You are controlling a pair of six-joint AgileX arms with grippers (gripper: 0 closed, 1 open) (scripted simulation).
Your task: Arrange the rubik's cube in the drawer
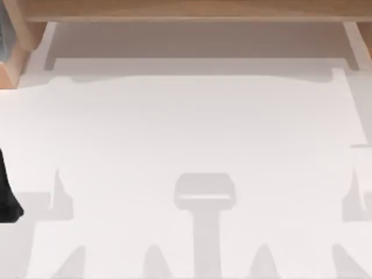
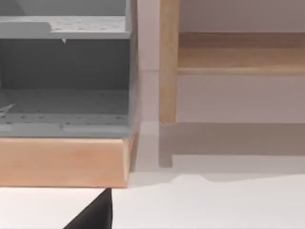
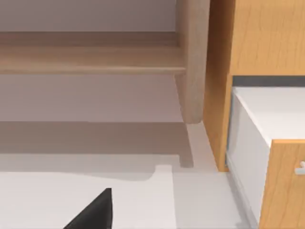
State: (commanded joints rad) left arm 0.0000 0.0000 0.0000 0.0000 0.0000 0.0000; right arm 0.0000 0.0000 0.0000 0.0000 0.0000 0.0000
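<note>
A white table (image 1: 186, 128) is seen from above, with a long wooden shelf (image 1: 192, 10) running across its far edge at 12 o'clock. At about 10 o'clock, at the table's left edge, the corner of a wooden unit (image 1: 14, 61) is cut off by the frame. A dark part of the left arm (image 1: 7, 195) is seen at the table's left edge, between 8 and 9 o'clock. Soft grey shadows (image 1: 204, 195) are cast on the tabletop towards 6 o'clock. In the left wrist view, a black tip of the left gripper (image 2: 93, 214) is held over the white surface, just before a wooden front panel (image 2: 62, 162), behind which a grey-lined compartment (image 2: 64, 102) is open to view. A wooden post (image 2: 167, 62) stands beside that compartment. Whether the left gripper is released or clenched cannot be told. In the right wrist view, a black tip of the right gripper (image 3: 93, 212) is held over the table, well apart from a wooden cabinet (image 3: 257, 38). The drawer (image 3: 259, 129) is seen pulled out of this cabinet, with white sides and a wooden front. Whether the right gripper is released or clenched cannot be told either. Where the rubik's cube lies cannot be told.
</note>
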